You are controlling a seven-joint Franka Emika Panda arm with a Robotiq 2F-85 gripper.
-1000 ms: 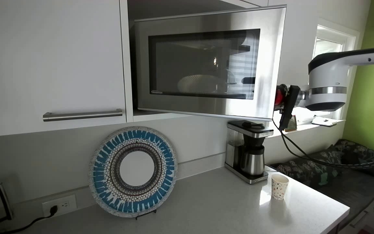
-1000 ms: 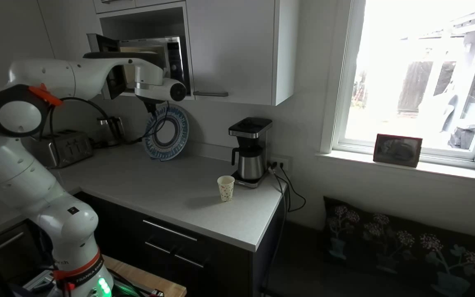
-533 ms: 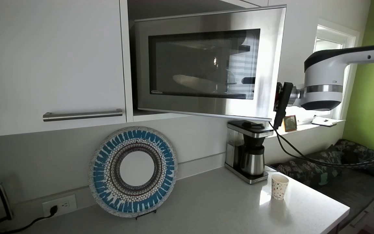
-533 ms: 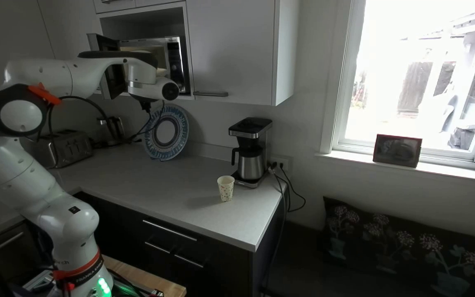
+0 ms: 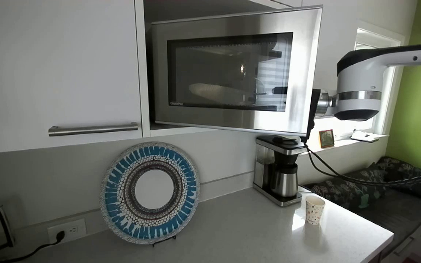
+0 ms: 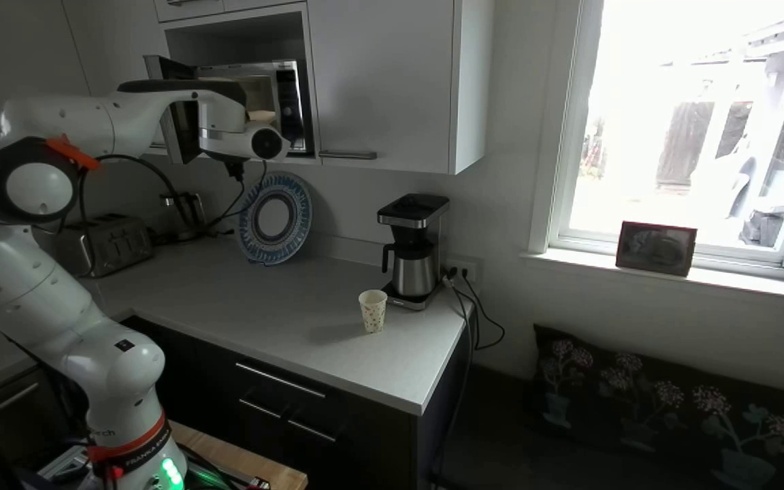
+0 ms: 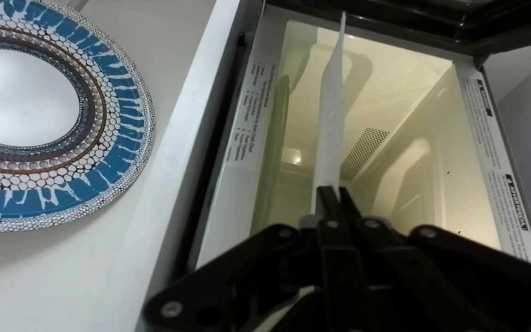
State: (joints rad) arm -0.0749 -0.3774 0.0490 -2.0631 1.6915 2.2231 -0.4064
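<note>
My gripper [image 7: 334,190] is shut on a thin white sheet-like thing [image 7: 331,115], perhaps a paper plate, which points into the open microwave [image 7: 387,115]. In the wrist view the sheet is nearly edge-on, with the glass turntable [image 7: 272,157] left of it, apart from it. In an exterior view the pale sheet [image 5: 210,91] shows through the window of the open microwave door [image 5: 228,118]. The gripper itself is hidden behind that door. The microwave also shows in an exterior view [image 6: 291,109], its door [image 6: 184,129] swung out and partly covered by the arm.
A blue patterned round plate [image 5: 185,182] leans on the wall below the microwave. A coffee maker [image 5: 281,171] and a speckled cup [image 5: 314,210] stand on the counter [image 5: 239,226]. A toaster [image 6: 109,245] is at the back. Cables [image 5: 342,177] hang from the wrist.
The arm has moved left in both exterior views, and slightly up. The pale sheet seen through the door window has shifted left and looks flatter. The door has not moved.
</note>
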